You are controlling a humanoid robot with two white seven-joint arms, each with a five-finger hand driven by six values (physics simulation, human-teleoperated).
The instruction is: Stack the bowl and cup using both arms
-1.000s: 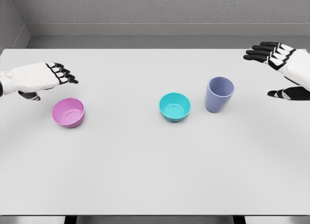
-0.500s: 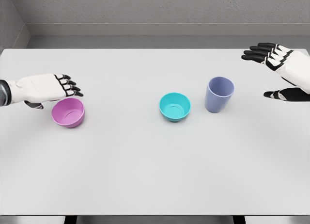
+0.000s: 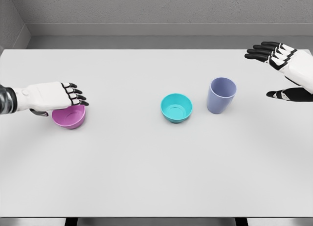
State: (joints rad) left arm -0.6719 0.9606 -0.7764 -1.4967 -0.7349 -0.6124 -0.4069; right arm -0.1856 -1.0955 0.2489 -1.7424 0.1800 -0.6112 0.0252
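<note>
Grey walls back a white tabletop (image 3: pixel 146 162) carrying three vessels. At the left, a pink bowl (image 3: pixel 70 117) sits upright, and the left hand (image 3: pixel 49 96) hovers over its far rim, fingers extended and loosely spread, holding nothing; whether they touch the rim is unclear. Near the middle stands a teal bowl (image 3: pixel 176 107), with a lavender cup (image 3: pixel 221 95) just beside it to the right. Well right of the cup, the right hand (image 3: pixel 286 69) hangs open, fingers wide, thumb below
</note>
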